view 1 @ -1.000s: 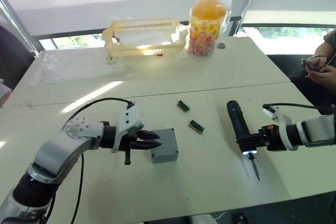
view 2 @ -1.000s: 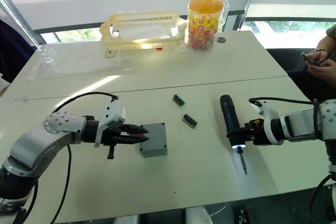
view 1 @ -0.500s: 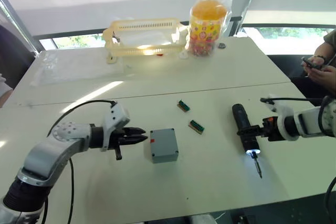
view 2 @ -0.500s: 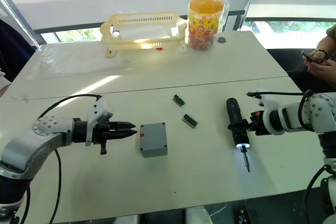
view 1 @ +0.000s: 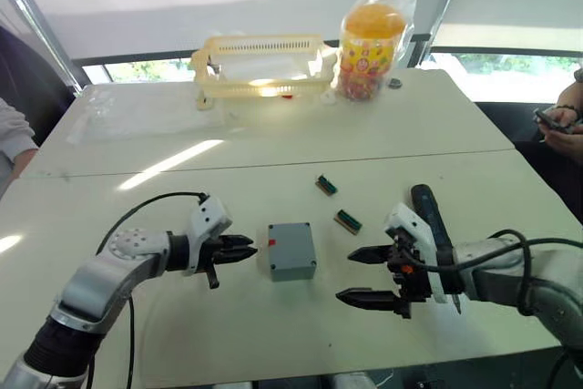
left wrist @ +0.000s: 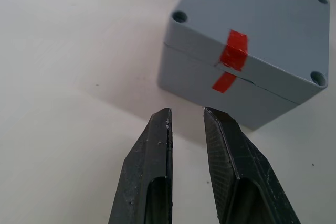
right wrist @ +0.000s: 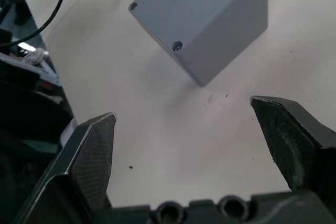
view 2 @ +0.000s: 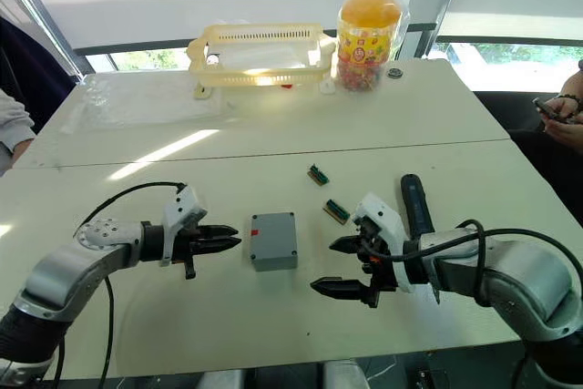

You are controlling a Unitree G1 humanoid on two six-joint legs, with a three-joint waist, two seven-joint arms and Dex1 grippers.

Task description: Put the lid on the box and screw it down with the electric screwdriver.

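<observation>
White tabletop (view 2: 273, 134) carries our work, with a pale yellow plastic crate (view 2: 260, 50) at its far edge. Near the middle sits the small grey plastic square box (view 2: 273, 240), its flat grey lid (left wrist: 252, 30) already seated on top. Our left gripper (view 2: 224, 238) points at the box from its left, jaws nearly pressed together, empty. Our right gripper (view 2: 344, 266) lies to its right, jaws spread wide. The black cylindrical electric screwdriver (view 2: 415, 205) rests just right of that gripper, long axis running near to far, so we judge the right arm better placed.
</observation>
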